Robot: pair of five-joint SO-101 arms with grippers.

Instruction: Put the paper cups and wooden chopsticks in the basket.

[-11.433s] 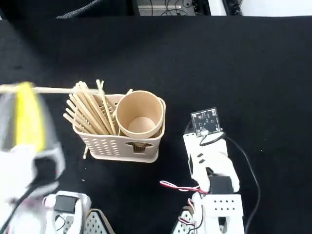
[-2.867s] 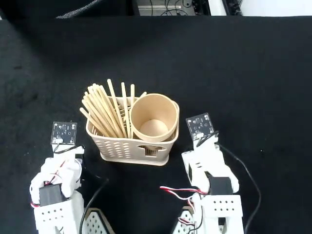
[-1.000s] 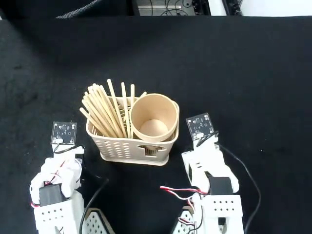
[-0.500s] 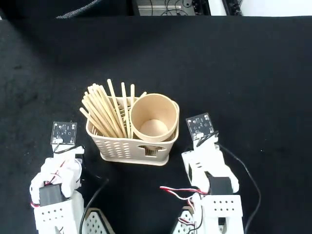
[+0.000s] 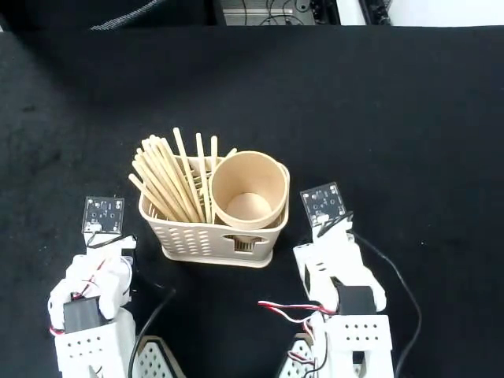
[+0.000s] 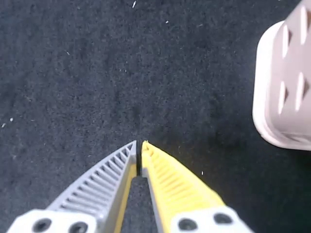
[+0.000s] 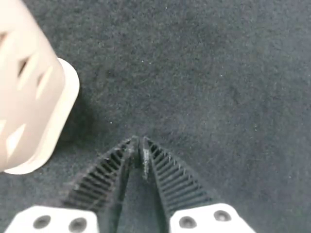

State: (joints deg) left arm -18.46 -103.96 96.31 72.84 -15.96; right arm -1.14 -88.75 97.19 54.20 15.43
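A cream slotted basket (image 5: 206, 239) stands on the black table between the two arms. Inside it a paper cup (image 5: 246, 189) sits upright on the right side, and several wooden chopsticks (image 5: 167, 183) lean in a bundle on the left side. The left arm (image 5: 93, 276) is folded back at the table's front left; my left gripper (image 6: 139, 144) is shut with nothing in it, just above the cloth, with the basket's corner (image 6: 286, 92) off to one side. The right arm (image 5: 339, 268) is folded back at the front right; my right gripper (image 7: 139, 141) is shut and empty beside the basket's corner (image 7: 34, 97).
Black cloth (image 5: 378, 126) covers the whole table. Dark equipment (image 5: 276, 12) lies beyond the far edge. Cables (image 5: 287, 305) trail by the right arm's base.
Since the oldest frame the left arm has let go of a chopstick and folded back, and the basket stands slightly further right. Nothing has moved in the last three seconds.
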